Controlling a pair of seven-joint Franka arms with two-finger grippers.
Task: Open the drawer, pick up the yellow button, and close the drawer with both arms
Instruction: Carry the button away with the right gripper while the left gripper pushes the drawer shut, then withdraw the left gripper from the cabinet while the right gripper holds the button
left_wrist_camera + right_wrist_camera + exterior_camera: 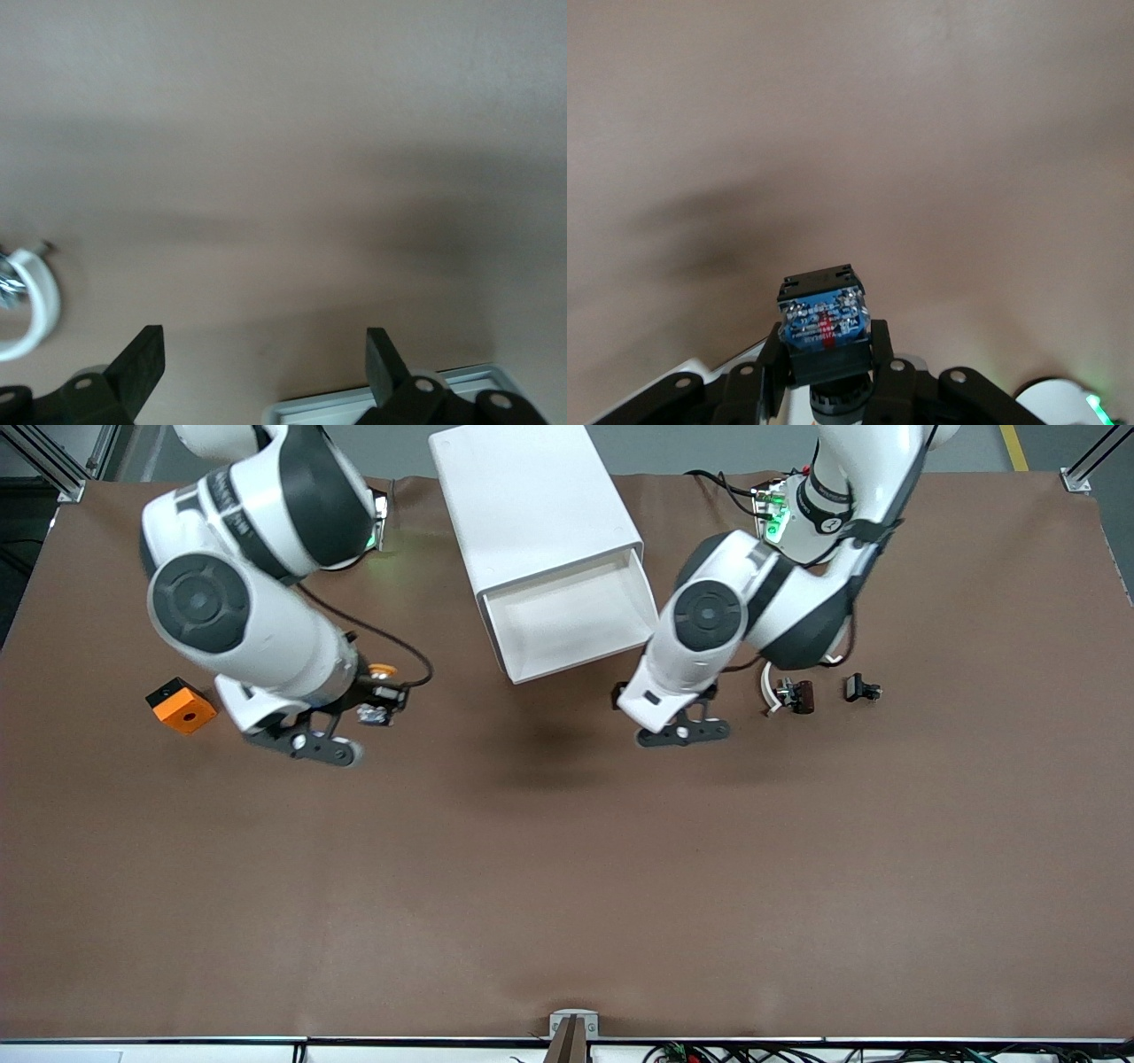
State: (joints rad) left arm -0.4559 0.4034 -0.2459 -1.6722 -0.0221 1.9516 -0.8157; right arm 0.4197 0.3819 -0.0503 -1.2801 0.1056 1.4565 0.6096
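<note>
The white cabinet stands at the robots' edge of the table, and its top drawer is pulled out with a bare white tray. My right gripper is shut on the button, holding it above the mat between the drawer and an orange block. The orange cap shows in the front view. In the right wrist view the blue base of the button sits between the fingers of the right gripper. My left gripper is open and empty over the mat beside the drawer's front corner; it also shows in the left wrist view.
An orange square block with a hole lies toward the right arm's end. A white arc and small black parts lie toward the left arm's end; the arc also shows in the left wrist view. Brown mat covers the table.
</note>
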